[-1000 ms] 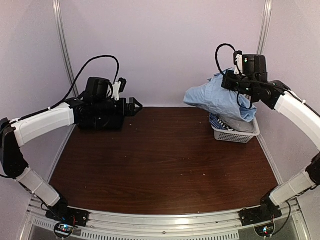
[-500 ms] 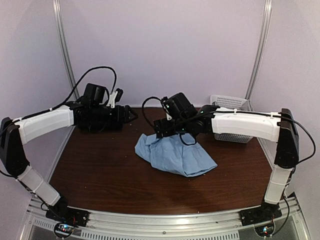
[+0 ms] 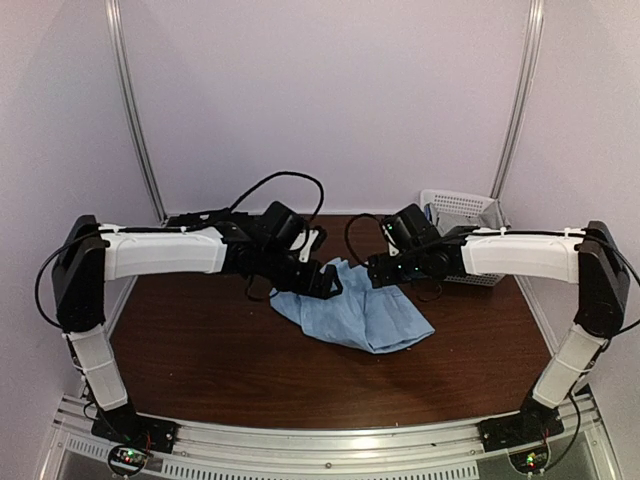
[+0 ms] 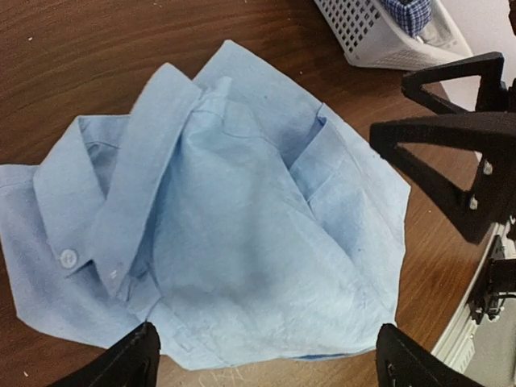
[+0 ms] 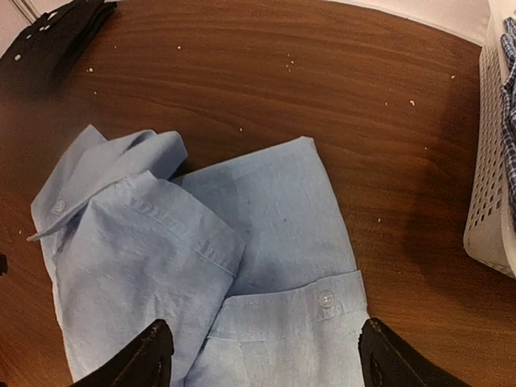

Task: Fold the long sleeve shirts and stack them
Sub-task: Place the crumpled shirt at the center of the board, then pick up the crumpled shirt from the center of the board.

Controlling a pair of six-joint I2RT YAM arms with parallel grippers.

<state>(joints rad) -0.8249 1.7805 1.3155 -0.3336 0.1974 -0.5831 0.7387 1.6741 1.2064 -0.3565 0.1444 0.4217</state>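
Observation:
A crumpled light blue long sleeve shirt (image 3: pixel 358 316) lies in a heap on the dark wood table (image 3: pixel 220 360), collar to the left. My left gripper (image 3: pixel 325 283) hovers over its left side and stands open; its fingers straddle the cloth (image 4: pixel 226 234) without gripping it. From the right, my right gripper (image 3: pixel 372 270) hangs open just above the shirt (image 5: pixel 242 242), over a buttoned cuff (image 5: pixel 326 299). A black folded cloth (image 5: pixel 52 36), seemingly the black shirt, lies at the far left corner in the right wrist view.
A white lattice basket (image 3: pixel 462 205) stands at the back right, with a blue checked cloth (image 5: pixel 508 72) in it. The right gripper's black fingers (image 4: pixel 451 161) show at the right in the left wrist view. Bare wood surrounds the shirt.
The right gripper carried the blue shirt from above the basket to the table's middle, let it go and drew back slightly. The left arm swung in from the back left to the shirt.

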